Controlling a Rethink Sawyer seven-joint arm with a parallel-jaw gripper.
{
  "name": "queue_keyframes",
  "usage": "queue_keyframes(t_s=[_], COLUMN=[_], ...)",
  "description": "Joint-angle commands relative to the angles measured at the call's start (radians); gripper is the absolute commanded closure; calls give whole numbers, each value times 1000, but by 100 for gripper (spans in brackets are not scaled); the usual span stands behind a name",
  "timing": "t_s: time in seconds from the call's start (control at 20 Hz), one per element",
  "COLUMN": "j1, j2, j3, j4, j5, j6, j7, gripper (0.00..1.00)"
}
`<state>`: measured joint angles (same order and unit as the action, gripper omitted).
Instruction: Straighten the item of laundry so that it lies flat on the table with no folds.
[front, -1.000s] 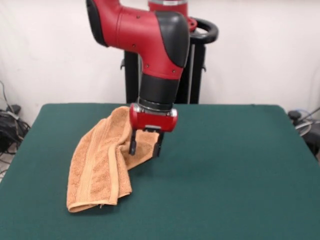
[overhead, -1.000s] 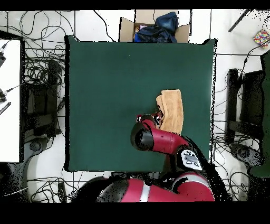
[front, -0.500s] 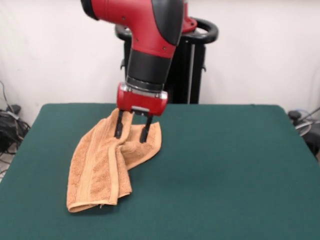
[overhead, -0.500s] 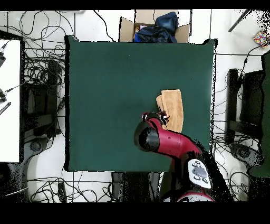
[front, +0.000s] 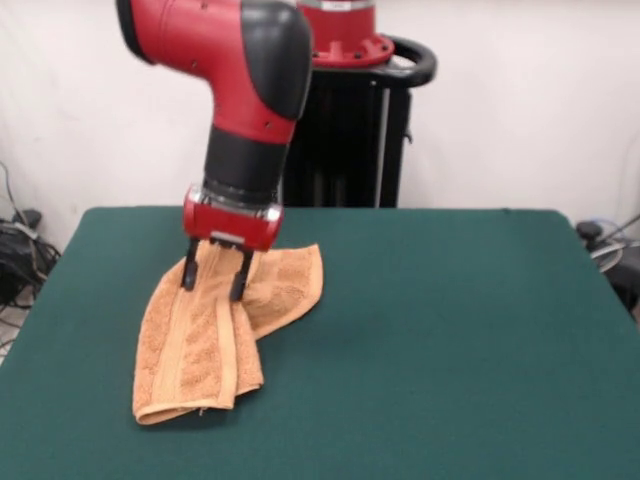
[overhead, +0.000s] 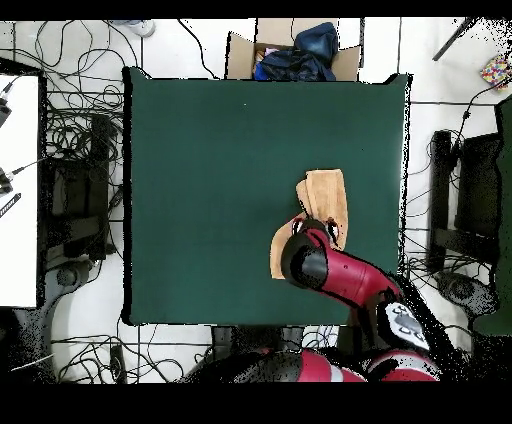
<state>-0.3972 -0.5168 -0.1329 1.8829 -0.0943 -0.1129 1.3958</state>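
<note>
A: Where is the towel (front: 215, 330) now?

B: On the counter (front: 450, 330), toward the left in the front view, well inside the edges. It lies doubled lengthwise, with a second flap spilling out to the right, so it is far from flat.

A: And the hand (front: 213, 283)?

B: Its two fingers point down, spread apart, over the upper part of the towel. They pinch nothing that I can see. From above the arm (overhead: 345, 280) hides them, so only the front view shows this.

A: How will the cloth behave?

B: I judge it light, soft and limp: terry with some grip, not slippery, nothing to break. It will sag and drag, not slide stiffly.

A: Where to take hold?

B: Probably at an edge or corner of the top layer, catching one thickness only, then pulling it outward so the fold opens.
</note>
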Motion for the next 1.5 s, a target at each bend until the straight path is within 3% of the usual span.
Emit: queue_keyframes(t_s=[0.05,0.45,0.5,0.65,0.95,1.3,1.4,1.5], j1=[-32,-96,-102,-63,63,190,185,124], j2=[206,224,219,196,-25,-111,-158,-187], j3=[117,241,252,222,120,40,19,42], j4=[-90,-88,-85,-74,65,149,173,188], j5=[-15,-35,-42,2,76,160,154,118], j6=[-50,60,62,68,94,106,129,137], j7=[178,131,134,173,261,298,277,238], gripper=[0,0,100,100,100,100,100,100])
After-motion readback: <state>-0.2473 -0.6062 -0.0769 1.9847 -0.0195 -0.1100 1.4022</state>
